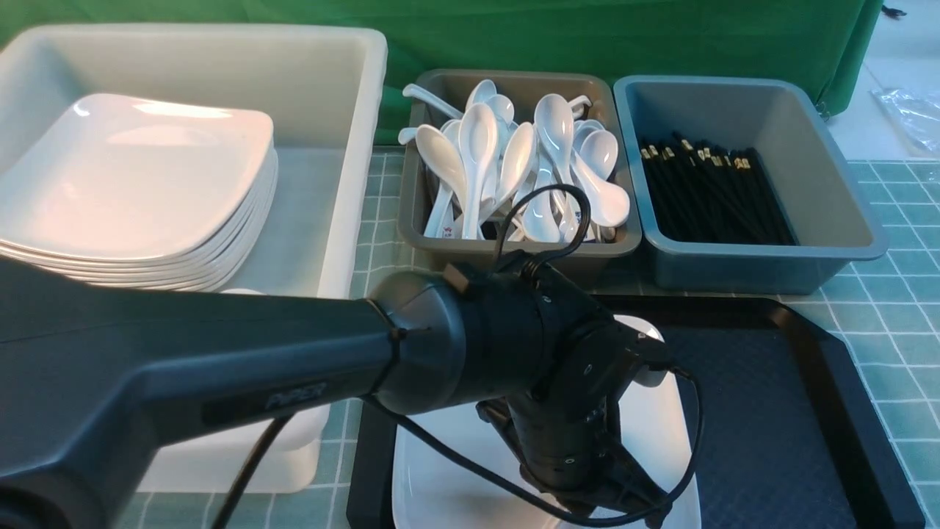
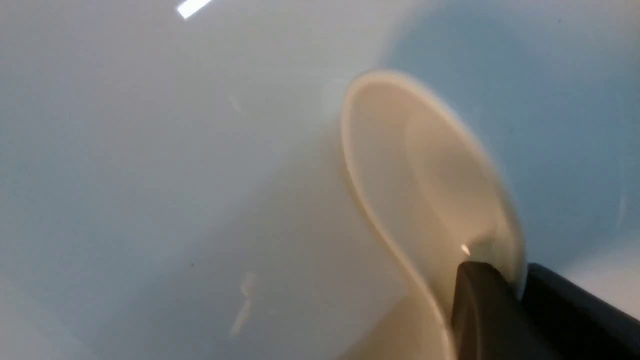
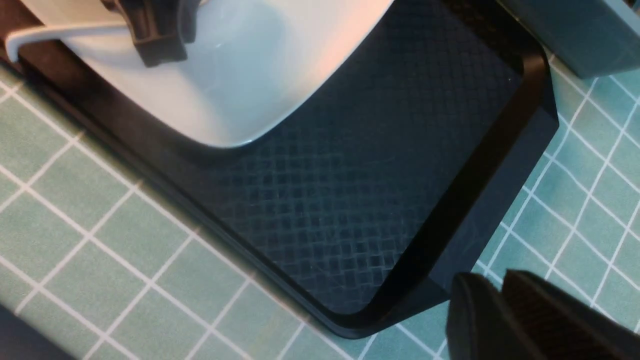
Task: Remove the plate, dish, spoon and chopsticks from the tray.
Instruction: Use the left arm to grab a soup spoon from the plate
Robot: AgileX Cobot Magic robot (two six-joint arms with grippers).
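The white spoon (image 2: 435,190) hangs just above the large white plate (image 1: 455,477), with my left gripper (image 2: 517,280) shut on the rim of its bowl. In the right wrist view the spoon's handle (image 3: 50,36) sticks out sideways from that gripper. The plate lies on the left half of the black tray (image 1: 771,411). My left wrist (image 1: 573,411) points down over the plate and hides its middle. My right gripper (image 3: 500,287) is part open and empty, above the tablecloth just outside a tray corner (image 3: 400,300). The dish and the chopsticks are not to be seen on the tray.
Behind the tray stand a grey tub of white spoons (image 1: 514,169) and a blue-grey tub of black chopsticks (image 1: 712,191). A large white bin (image 1: 323,110) at the left holds a stack of white plates (image 1: 139,191). A teal checked cloth (image 1: 896,308) covers the table.
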